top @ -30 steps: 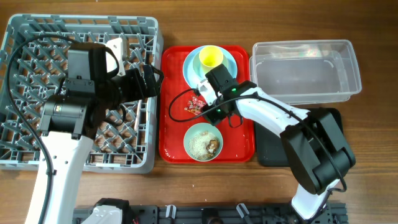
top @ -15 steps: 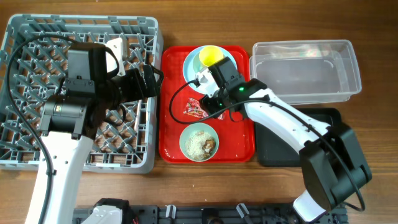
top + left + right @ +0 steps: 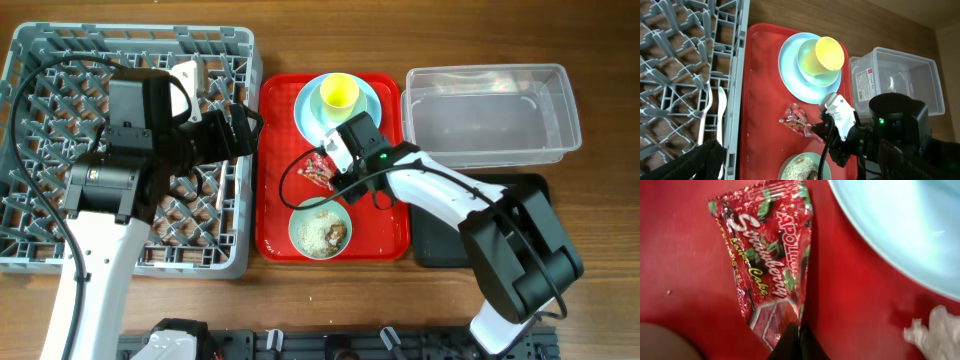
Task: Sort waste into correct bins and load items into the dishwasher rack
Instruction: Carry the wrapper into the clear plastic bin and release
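The red snack wrapper (image 3: 767, 255) lies on the red serving tray (image 3: 385, 235), below the light blue plate (image 3: 310, 105). My right gripper (image 3: 797, 340) is shut on the wrapper's lower corner, seen from above at the right gripper (image 3: 330, 172). A white tissue (image 3: 937, 330) sits just to the right. The yellow cup (image 3: 339, 92) stands in a blue bowl on the plate. The pale green bowl (image 3: 320, 230) holds rice crumbs. My left gripper (image 3: 235, 130) hangs open over the rack's (image 3: 60, 60) right edge, holding nothing.
The clear tub (image 3: 490, 110) stands at the back right, with the black tray (image 3: 440, 245) in front of it, partly under my right arm. A white spoon (image 3: 721, 110) and fork (image 3: 707, 107) lie in the rack near its right wall.
My right gripper moved slightly at the wrapper and closed on its corner. The wrapper has shifted slightly. The left arm has not moved.
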`<state>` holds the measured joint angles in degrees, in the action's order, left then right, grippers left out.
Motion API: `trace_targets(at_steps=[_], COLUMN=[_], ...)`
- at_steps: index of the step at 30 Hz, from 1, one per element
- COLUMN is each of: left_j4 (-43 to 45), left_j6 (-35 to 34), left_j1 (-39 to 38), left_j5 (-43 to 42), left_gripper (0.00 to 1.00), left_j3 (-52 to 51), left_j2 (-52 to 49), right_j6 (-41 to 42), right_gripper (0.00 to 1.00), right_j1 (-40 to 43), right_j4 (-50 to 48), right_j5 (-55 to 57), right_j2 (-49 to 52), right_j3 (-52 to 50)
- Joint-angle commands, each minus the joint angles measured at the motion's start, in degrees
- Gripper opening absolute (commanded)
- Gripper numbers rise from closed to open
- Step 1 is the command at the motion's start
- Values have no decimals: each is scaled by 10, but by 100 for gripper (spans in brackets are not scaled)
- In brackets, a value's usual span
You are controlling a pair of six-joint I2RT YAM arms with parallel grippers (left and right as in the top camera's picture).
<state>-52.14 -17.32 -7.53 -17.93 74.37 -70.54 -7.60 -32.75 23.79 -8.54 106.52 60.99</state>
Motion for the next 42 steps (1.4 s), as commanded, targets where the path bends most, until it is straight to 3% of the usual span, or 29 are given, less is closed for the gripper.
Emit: trace_targets(at_steps=[1,5,8,16,20,23,28,32,38,42], left_j4=[2,2,2,2,2,2,2,2,2,2], left_j6=[-3,-3,-3,-3,-3,-3,-3,-3,-3,-3], left_j1=[3,3,3,3,3,3,3,3,3,3], left_j5=[-7,-7,-7,-7,-7,-7,-7,-7,-7,-7], left_gripper=[100,100,100,100,100,100,100,100,100,100], left_j3=[7,7,7,7,7,7,7,7,7,7], left_j2=[3,3,3,3,3,3,3,3,3,3], right_j6=[16,16,3,-11,-14,-12,-31,-28,-9,73], right_gripper=[4,4,4,8,65,66,65,60,56,52], right_j1=[6,30,73,244,252,252,245,243,175,91], right_j4=[48,74,104,157,152,149,150,150,202,188], right_j5=[-2,157,274,224,224,212,-58,-171,-172,-21], right_j2=[-65,-175,-203,-159,-136,-137,-163,-216,-235,-235], right_j3=[79,104,104,101,101,102,103,103,99,79])
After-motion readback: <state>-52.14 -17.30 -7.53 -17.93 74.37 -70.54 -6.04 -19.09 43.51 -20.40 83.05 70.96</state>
